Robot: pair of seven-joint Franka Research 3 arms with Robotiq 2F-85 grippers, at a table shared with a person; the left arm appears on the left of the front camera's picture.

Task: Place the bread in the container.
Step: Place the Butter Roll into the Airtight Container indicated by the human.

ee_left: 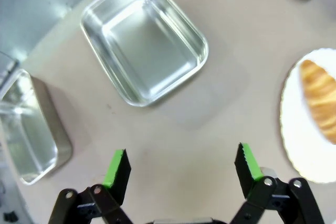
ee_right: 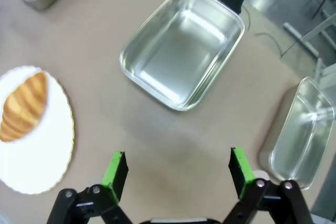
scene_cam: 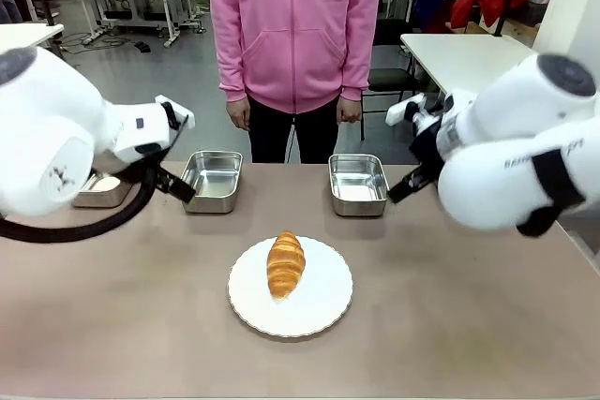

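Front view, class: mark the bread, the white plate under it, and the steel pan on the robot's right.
Bread [scene_cam: 286,264]: front view, middle of its ridged top.
White plate [scene_cam: 323,306]: front view, bare surface right of the bread.
Steel pan [scene_cam: 357,192]: front view, its empty floor.

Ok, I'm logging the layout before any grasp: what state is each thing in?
bread: lying on the plate, untouched.
plate: flat, carrying the bread.
centre-left container: empty.
centre-right container: empty.
far-left container: empty.
far-right container: empty.
left fingers: open, empty.
right fingers: open, empty.
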